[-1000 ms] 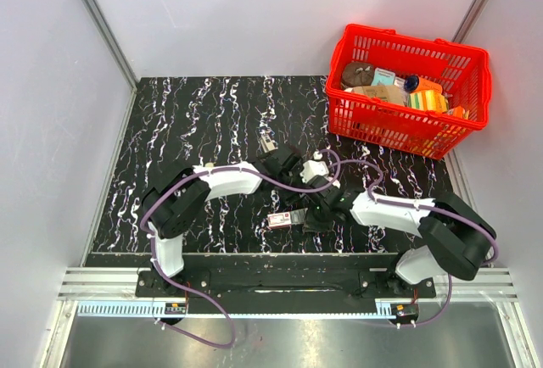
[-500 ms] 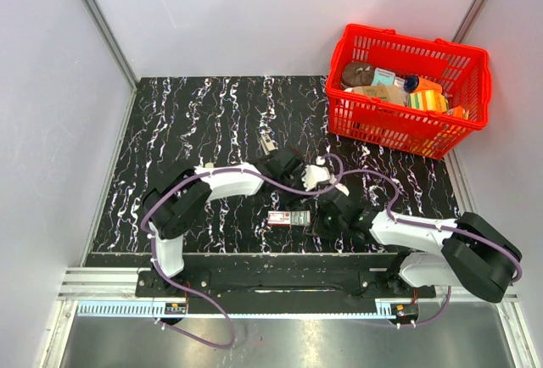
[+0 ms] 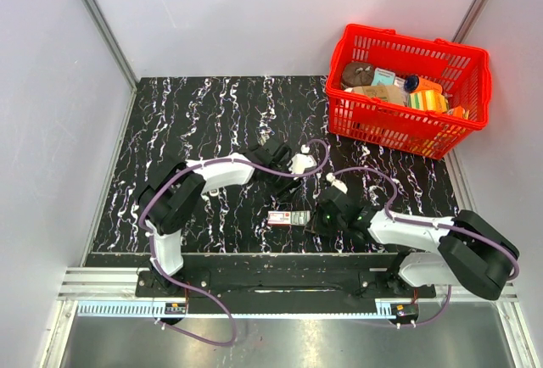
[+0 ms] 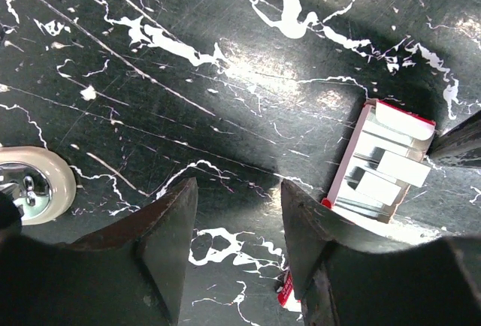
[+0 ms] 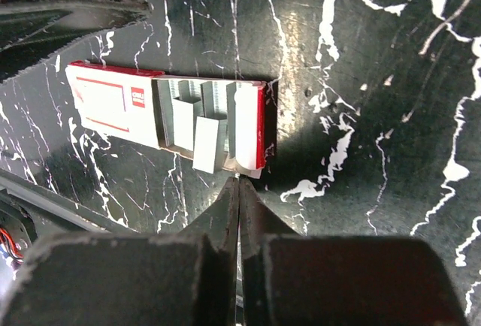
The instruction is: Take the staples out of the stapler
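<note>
1. Slim dark-grey gripper finger lies beyond the open red-and-white box (image 5: 113, 104) — a pale silver staple strip (image 5: 207, 144) rests inside the box.
2. The left fingers (image 4: 161, 243) stand apart; right fingers (image 5: 214, 228) pressed together.
3. Strip likely light, brittle — pinch its long edges.

The overhead view was evenly and softly lit from above. The pale walls (image 3: 254, 12) were bright, the black tabletop (image 3: 212, 114) was dark and almost free of glare, and the arms cast only faint, short shadows toward its near edge.

In the left wrist view a broad whitish sheen lay across the glossy tabletop. The left claw (image 4: 238, 191) was dark, soft and out of focus.

In the right wrist view a bright streak of glare ran just beside the sharply focused red-and-white box (image 5: 120, 104), which was edged by a dark shadow. The right claw (image 5: 239, 187) was blurred and underexposed.
</note>
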{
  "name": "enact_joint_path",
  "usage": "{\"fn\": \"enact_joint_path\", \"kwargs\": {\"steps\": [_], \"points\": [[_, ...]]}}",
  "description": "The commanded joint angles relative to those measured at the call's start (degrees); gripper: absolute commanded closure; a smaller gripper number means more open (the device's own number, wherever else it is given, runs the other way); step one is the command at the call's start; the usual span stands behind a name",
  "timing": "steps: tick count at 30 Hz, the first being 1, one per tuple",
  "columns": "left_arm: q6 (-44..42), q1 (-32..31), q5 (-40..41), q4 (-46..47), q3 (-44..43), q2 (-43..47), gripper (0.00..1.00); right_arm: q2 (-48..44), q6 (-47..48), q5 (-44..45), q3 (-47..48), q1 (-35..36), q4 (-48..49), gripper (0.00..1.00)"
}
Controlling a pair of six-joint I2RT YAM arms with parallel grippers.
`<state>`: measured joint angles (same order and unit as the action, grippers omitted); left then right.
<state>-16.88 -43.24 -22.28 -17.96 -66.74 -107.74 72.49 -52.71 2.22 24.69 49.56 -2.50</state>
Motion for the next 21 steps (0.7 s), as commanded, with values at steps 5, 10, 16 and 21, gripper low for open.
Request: {"fn": "enact_joint_path", "kwargs": {"steps": [5, 10, 16, 21], "points": [[1.24, -1.75, -3.64, 1.95, 2.58, -0.62, 0.47, 1.16, -1.51, -2.04, -0.16, -0.25, 6.97, 1.0], [1.07, -2.46, -3.91, 2.31, 2.75, -0.71, 0.47, 0.63, -3.1, -3.36, -1.13, -0.69, 8.48, 1.0], [0.71, -3.34, -4.08, 2.75, 3.02, -0.89, 0.47, 2.74, -3.1, -4.5, -0.52, -1.4, 8.74, 1.0], [0.71, -4.13, -4.08, 3.36, 3.2, -1.24, 0.47, 3.62, -3.1, -5.47, -0.69, -2.62, 8.92, 1.0]]}}
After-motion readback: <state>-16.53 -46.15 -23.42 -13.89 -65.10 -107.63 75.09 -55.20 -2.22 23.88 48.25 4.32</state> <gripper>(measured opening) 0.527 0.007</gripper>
